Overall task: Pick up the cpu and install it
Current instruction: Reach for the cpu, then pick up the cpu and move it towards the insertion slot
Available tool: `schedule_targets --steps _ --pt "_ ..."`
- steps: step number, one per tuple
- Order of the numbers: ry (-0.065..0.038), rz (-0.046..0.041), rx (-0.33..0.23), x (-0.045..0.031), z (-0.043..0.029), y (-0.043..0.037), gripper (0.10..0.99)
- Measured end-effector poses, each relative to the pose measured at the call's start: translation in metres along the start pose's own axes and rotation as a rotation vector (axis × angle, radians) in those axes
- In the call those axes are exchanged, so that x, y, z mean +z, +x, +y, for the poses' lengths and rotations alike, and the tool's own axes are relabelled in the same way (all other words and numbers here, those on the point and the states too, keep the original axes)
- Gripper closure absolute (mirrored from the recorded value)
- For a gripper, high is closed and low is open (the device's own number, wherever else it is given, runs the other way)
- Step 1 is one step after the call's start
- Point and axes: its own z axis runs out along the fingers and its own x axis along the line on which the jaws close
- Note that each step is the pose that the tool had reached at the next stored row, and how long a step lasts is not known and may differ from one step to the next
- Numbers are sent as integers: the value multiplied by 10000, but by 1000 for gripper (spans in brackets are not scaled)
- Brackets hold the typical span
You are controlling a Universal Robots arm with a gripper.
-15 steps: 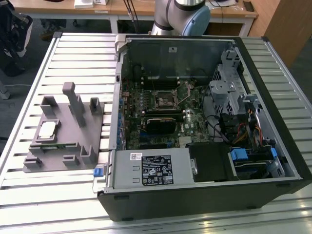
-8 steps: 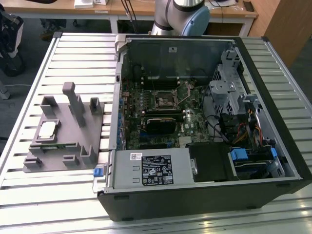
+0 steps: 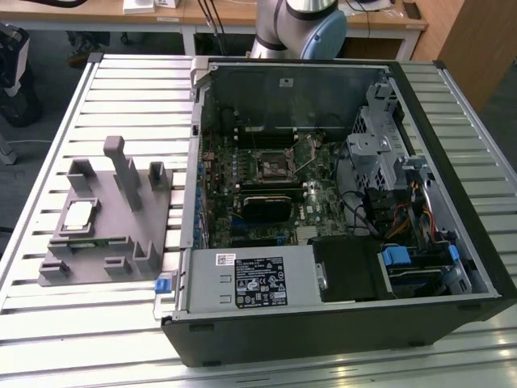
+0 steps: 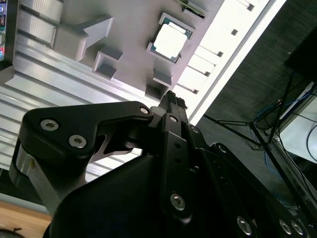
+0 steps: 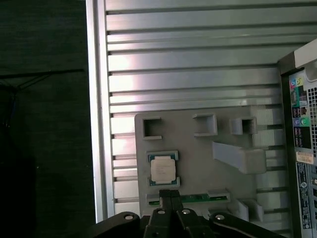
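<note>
The cpu [image 3: 78,214], a small square chip with a shiny silver-white top, lies flat in a pocket of the grey holder [image 3: 113,242] on the slatted table, at the exterior view's left. Both wrist views look down on the cpu [image 4: 170,42] [image 5: 162,169] from well above. My gripper [image 4: 171,100] [image 5: 171,195] hangs over the holder's edge near the cpu, apart from it, shut with nothing between its fingers. The black-framed socket [image 3: 271,166] sits on the motherboard inside the open computer case [image 3: 452,202].
A green memory stick [image 5: 195,198] lies in a slot of the holder beside the cpu. Tall grey posts [image 3: 123,170] rise from the holder. The case walls, a drive cage [image 3: 380,153] and cables [image 3: 404,218] surround the motherboard. The table edge [image 5: 99,124] drops to dark floor.
</note>
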Motion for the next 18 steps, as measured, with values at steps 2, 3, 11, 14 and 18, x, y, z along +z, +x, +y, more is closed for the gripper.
schedule_targets --steps 2,3,11,14,18 --pt "0 2 0 1 -2 23 980" --pt "1 2 1 1 -2 31 980" --pt "3 13 1 20 -7 47 980" --pt "4 16 1 26 -8 47 980" --pt "6 16 1 38 -8 47 980"
